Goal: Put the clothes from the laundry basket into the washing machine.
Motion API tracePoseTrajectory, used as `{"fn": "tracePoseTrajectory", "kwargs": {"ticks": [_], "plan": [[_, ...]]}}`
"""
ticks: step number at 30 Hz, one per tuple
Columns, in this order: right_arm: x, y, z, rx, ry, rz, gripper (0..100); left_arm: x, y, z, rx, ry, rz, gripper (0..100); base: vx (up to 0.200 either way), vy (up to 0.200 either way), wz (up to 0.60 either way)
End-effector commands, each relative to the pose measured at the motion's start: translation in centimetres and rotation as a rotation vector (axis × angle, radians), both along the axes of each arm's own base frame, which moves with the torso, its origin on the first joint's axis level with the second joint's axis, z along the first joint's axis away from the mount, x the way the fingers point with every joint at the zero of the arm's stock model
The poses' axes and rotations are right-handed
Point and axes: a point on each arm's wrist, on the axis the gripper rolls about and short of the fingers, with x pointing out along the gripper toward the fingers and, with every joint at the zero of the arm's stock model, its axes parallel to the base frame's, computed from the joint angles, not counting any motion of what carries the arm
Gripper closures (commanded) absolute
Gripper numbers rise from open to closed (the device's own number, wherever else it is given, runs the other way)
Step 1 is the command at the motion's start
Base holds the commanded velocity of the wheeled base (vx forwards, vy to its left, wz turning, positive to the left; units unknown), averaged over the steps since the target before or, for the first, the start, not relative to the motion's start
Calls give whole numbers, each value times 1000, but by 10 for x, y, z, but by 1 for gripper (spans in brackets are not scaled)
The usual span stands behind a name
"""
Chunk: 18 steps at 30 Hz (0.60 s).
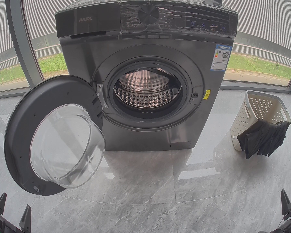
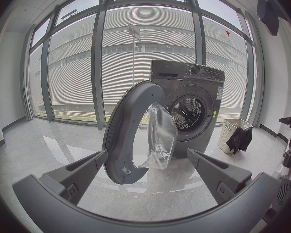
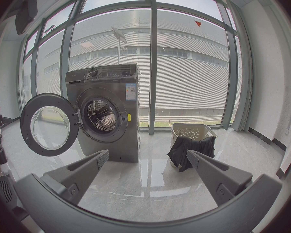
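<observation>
A grey front-loading washing machine [image 1: 145, 78] stands ahead with its round door [image 1: 55, 136] swung wide open to the left, and its steel drum [image 1: 147, 88] looks empty. To its right on the floor is a white laundry basket [image 1: 260, 109] with a black garment [image 1: 263, 138] draped over its front rim. My left gripper [image 1: 13, 209] is low at the near left and open, holding nothing. My right gripper [image 3: 147, 157] is low at the near right, also open, well short of the basket [image 3: 192, 131] and the black garment [image 3: 187, 148].
The floor is glossy grey marble tile [image 1: 171, 191], bare between me and the machine. Tall windows with dark frames [image 1: 19, 36] run behind the machine. The open door [image 2: 132, 136] juts out toward my left side.
</observation>
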Motion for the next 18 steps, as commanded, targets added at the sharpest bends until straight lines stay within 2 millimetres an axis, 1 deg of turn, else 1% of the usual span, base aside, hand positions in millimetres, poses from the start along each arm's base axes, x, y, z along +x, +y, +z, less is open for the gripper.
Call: {"fn": "tracePoseTrajectory", "kwargs": {"ticks": [1, 5, 6, 18], "plan": [[-5, 0, -6, 3, -51, 5, 0, 0, 0, -5, 0, 0, 0, 0, 0, 0, 0], [-5, 2, -6, -3, -52, 70, 0, 0, 0, -5, -2, -2, 0, 0, 0, 0, 0], [-5, 3, -6, -7, -55, 113, 0, 0, 0, -5, -2, 0, 0, 0, 0, 0, 0], [-5, 3, -5, -21, -62, 103, 0, 0, 0, -5, 0, 0, 0, 0, 0, 0, 0]]}}
